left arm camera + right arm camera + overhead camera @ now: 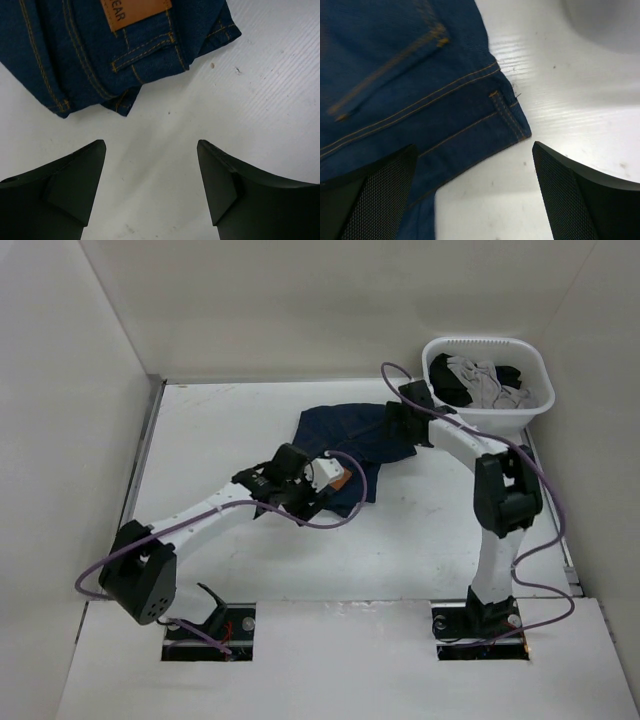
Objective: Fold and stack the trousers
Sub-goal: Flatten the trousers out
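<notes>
The navy-blue jeans (345,440) lie bunched on the white table at centre back. In the left wrist view the jeans (75,55) show orange stitching and a tan leather patch (134,12). My left gripper (151,150) is open and empty, over bare table just short of the jeans' near edge; in the top view it (338,480) is at the jeans' near side. My right gripper (475,152) is open and empty, just above a stitched corner of the jeans (410,90); in the top view it (405,425) is at their right end.
A white laundry basket (534,410) stands at the back right with grey and black garments (480,383) in it. White walls close the table on the left, back and right. Purple cables loop from both arms.
</notes>
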`<state>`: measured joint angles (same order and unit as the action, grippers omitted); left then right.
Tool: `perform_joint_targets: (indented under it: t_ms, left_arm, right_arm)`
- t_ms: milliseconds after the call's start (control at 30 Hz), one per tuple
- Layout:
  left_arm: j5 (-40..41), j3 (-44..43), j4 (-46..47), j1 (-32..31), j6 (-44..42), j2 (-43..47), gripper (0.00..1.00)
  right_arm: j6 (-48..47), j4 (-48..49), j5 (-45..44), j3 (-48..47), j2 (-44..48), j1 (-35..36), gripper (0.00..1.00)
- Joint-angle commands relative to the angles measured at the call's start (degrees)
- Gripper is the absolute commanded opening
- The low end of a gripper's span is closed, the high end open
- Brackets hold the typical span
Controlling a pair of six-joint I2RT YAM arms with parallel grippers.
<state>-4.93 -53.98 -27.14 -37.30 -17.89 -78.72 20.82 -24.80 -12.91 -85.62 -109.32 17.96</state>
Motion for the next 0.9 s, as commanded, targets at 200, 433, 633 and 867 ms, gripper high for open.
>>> perform_joint_targets:
  t_ms: [200,433,633,867]
  left_arm:
    - [7.03,-2.98,17.97,-9.42,-10.84,-14.77,0.73]
    - [9.58,-1.23,24.32,-1.79,-12.7,-18.32,0.16]
    - [9.76,4.57,23.97,11.57,-17.52,-9.63,0.0]
    - [4.76,10.38,23.62,28.1,-35.09,2.6,0.02]
  right_arm:
    - [12.31,-0.51,4.64,-7.54,-10.38,-2.18,1.0]
    - [16.7,1.85,11.39,-2.99,-9.34,-3.49,0.34]
    - [17.94,6.51,14.31,8.09,-2.67,-3.67,0.0]
    - [16.19,6.69,16.5,20.4,8.14,11.15,0.0]
